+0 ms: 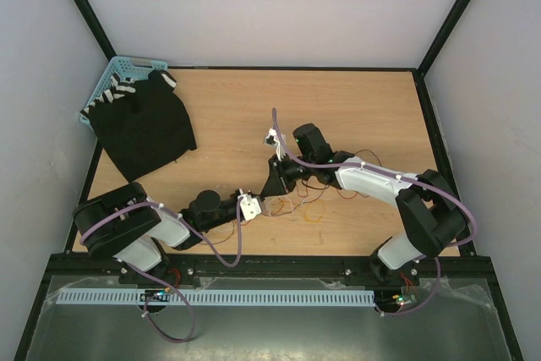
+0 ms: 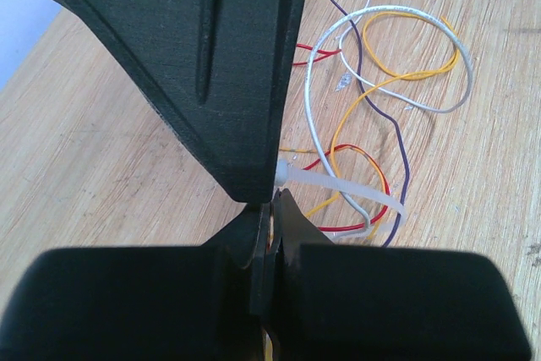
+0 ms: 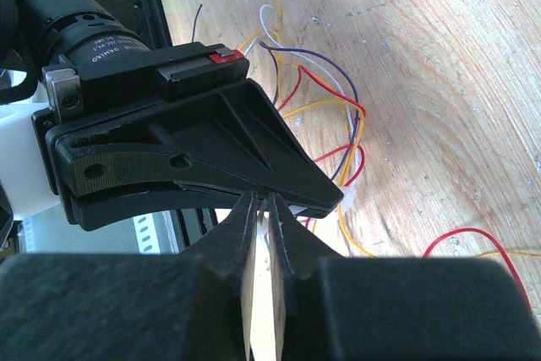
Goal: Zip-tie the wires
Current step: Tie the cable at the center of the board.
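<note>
arms (image 1: 363, 177) meet tip to tip beside the wires (image 2: 380, 73) — left jaws, right jaws both clamp the zip tie (image 2: 355, 194).

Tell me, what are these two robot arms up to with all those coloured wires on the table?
The two arms are bundling the loose wires with a pale zip tie. The tie appears looped around several strands lying on the wooden table. The left gripper is shut on the tie beside the loop, and the right gripper, meeting it tip to tip, pinches the tie's tail. The loop looks slack, so the bundle is not yet cinched.
</note>
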`<state>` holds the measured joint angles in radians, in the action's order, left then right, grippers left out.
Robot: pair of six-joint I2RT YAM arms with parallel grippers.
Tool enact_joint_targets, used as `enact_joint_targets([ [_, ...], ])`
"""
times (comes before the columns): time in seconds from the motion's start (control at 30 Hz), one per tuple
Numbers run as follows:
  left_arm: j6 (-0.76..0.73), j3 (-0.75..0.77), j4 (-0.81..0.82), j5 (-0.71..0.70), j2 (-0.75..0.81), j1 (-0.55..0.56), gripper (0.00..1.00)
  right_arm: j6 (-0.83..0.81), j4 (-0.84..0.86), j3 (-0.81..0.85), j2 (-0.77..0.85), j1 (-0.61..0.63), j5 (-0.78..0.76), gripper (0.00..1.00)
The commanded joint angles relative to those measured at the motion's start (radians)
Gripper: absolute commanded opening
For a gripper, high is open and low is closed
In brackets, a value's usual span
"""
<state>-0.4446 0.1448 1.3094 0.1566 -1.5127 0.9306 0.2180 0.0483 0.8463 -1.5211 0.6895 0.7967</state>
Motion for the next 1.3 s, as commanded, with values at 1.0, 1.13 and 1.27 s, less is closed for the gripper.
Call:
enact_joint_targets([
  [1.0,0.004,0.008,0.017,-0.077,0.042,0.090,0.00,-0.003,-0.013,0.181,-0.040,-0.014,-0.056,0.00],
  [1.13,0.007,0.004,0.018,-0.101,0.040,0.091,0.00,-0.011,-0.027,0.192,-0.038,-0.019,-0.063,0.00],
  [1.27,0.013,0.004,0.018,-0.115,0.038,0.091,0.00,-0.021,-0.038,0.192,-0.028,-0.019,-0.068,0.00],
])
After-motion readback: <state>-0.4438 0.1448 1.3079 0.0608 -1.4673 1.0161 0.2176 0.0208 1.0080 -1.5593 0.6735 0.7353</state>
